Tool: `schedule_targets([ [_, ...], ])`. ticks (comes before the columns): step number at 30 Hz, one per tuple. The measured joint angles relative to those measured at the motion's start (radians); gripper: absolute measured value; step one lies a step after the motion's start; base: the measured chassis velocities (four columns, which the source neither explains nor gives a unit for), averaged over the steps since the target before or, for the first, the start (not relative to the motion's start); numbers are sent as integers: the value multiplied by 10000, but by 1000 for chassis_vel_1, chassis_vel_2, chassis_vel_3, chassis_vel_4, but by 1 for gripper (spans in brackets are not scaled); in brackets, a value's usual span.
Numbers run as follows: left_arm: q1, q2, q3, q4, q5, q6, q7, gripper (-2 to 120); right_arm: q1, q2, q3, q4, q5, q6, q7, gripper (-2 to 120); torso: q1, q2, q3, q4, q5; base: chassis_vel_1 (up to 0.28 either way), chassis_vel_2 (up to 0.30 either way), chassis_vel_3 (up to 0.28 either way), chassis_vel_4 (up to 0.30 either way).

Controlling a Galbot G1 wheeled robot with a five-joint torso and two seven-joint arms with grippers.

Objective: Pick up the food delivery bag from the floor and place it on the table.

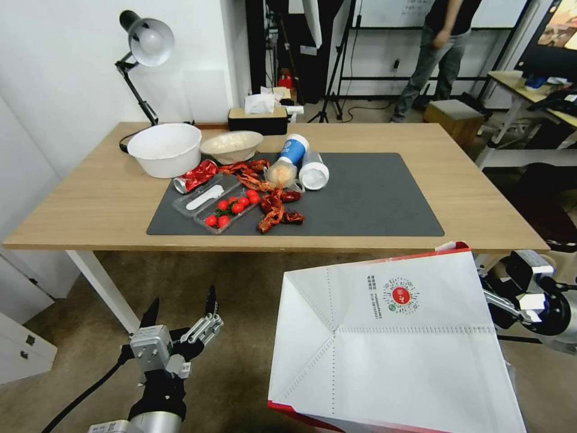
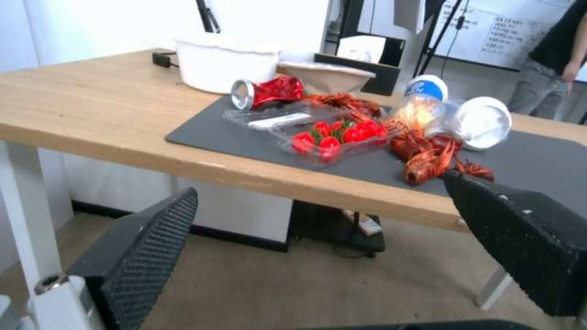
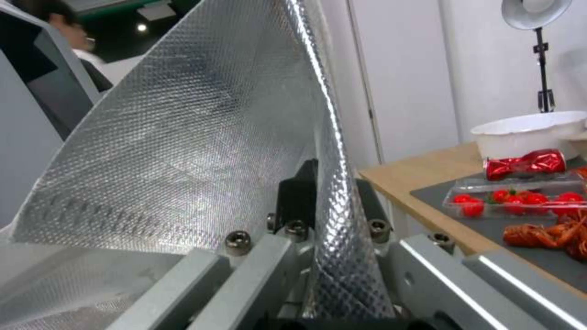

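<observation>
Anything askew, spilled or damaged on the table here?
Yes. On the dark mat, a crushed red can and two cups lie tipped over, and crayfish lie loose beside the cherry tomato tray.

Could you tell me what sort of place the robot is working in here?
Probably an office or lab set up for recording: a whiteboard and light stands stand behind the table, which is staged with takeaway leftovers, and a cluttered desk sits beyond.

food delivery bag point(image 1: 396, 355): white, red edges, embossed silver lining | mat point(image 1: 372, 198): dark grey | table point(image 1: 90, 198): light wood
</observation>
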Motion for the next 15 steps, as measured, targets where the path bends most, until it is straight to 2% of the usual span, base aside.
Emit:
schedule_targets([
  [12, 7, -9, 3, 0, 20, -11, 4, 100, -8, -4, -2, 7, 0, 10, 4, 0, 163, 385, 221, 0, 0, 0, 0, 0, 0],
  [15, 67, -9, 2, 0, 24, 9, 106, 100, 9, 5, -4, 2, 1, 15, 4, 0, 256, 596, 341, 0, 0, 0, 0, 0, 0],
])
